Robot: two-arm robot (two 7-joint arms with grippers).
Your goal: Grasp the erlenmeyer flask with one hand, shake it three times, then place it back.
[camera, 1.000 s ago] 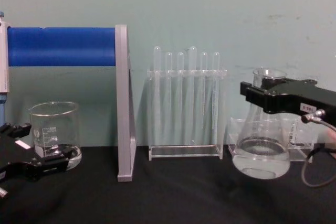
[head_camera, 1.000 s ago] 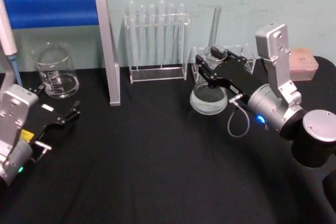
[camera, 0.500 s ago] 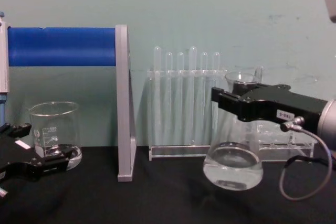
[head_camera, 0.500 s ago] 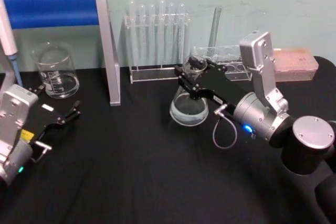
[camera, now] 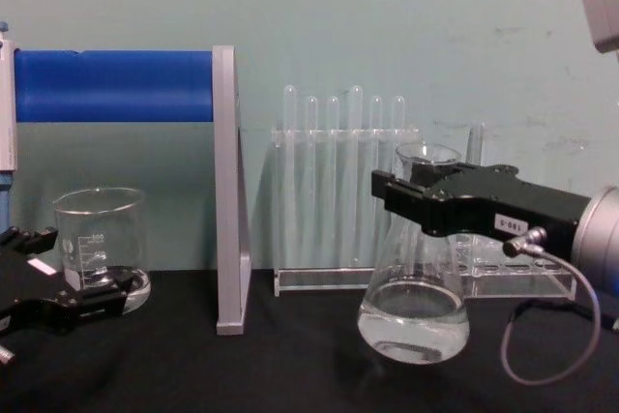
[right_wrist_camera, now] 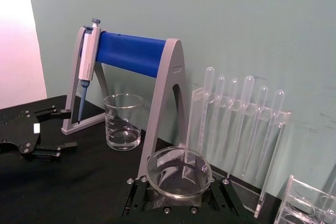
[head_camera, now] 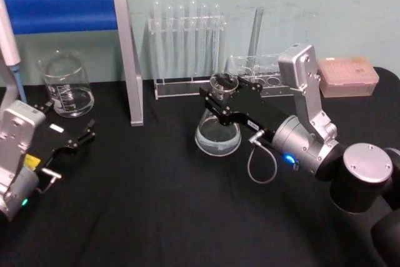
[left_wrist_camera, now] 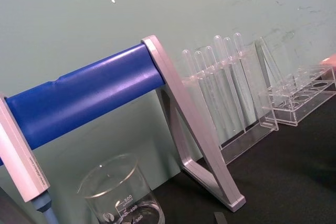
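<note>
Black bench (head_camera: 156,204) fills the foreground, with a pale green wall behind. The biggest item is the stand (head_camera: 62,10), a blue bar on grey legs at back left. A pipette (head_camera: 9,42) hangs at its far left end.

The right arm reaches in from the right over mid-bench. The right gripper (head_camera: 222,92) is clenched on the flask (head_camera: 217,136) at the neck, one black finger on each side just under the flared rim. In the chest view the gripper (camera: 406,195) crosses the neck level, and the flask (camera: 414,307) hangs below it, roughly upright with a slight tilt. There is clear liquid in the wide base. Cannot tell if the base touches the bench. The flask is right of centre, in front of the tube rack (head_camera: 186,48) and apart from it, right of the stand's grey leg. The right wrist view looks down into the open rim (right_wrist_camera: 178,169) between the fingers.

The tube rack is clear acrylic at back centre and holds upright tubes. A low clear rack (head_camera: 259,70) stands behind the right arm, with a pink tip box (head_camera: 348,74) at far right.

The beaker (head_camera: 65,85) is at back left under the blue bar, with a little liquid in it. The left gripper (head_camera: 70,120) is parked low at left just in front of the beaker, released, fingers spread and holding nothing.
</note>
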